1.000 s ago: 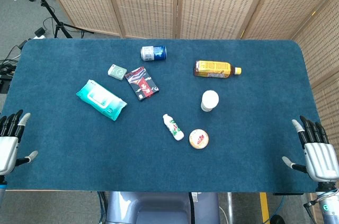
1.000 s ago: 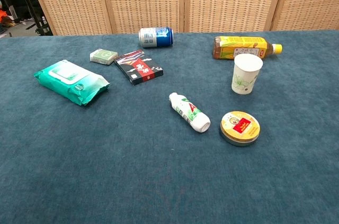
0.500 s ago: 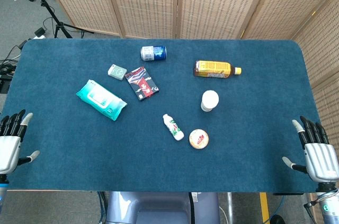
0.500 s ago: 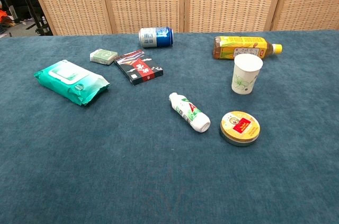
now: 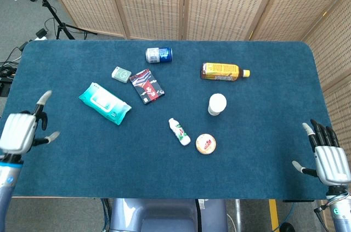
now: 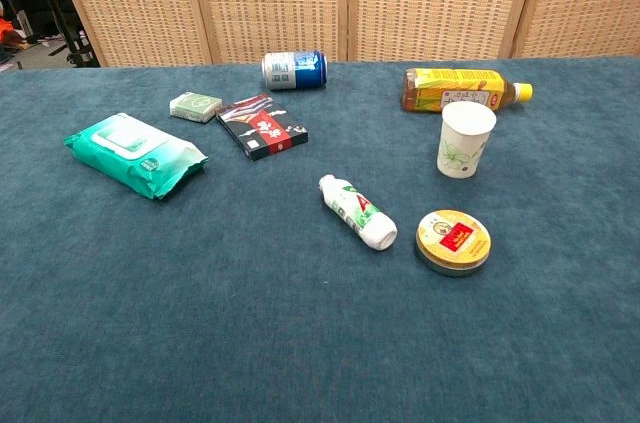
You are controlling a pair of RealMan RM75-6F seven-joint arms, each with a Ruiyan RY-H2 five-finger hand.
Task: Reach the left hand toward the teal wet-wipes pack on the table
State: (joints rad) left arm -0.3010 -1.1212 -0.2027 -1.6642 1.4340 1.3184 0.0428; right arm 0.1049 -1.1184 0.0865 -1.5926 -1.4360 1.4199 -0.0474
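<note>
The teal wet-wipes pack [image 5: 104, 103] lies flat on the left part of the blue table, also seen in the chest view as the wet-wipes pack [image 6: 134, 154]. My left hand [image 5: 21, 131] hovers over the table's left front area, fingers apart and holding nothing, well to the left of the pack and nearer the front. At the front right corner my right hand [image 5: 328, 160] hovers open with its fingers spread. Neither hand shows in the chest view.
A small green box [image 5: 121, 74], a dark red-and-black packet [image 5: 147, 85] and a lying blue can [image 5: 158, 55] sit behind the pack. Further right are a white bottle [image 5: 179, 131], a round tin [image 5: 205, 143], a paper cup [image 5: 217, 103] and a lying yellow bottle [image 5: 225, 71].
My left hand has risen from the front left edge and moved inward over the table, toward the wipes pack. The right hand and all objects stay put.
</note>
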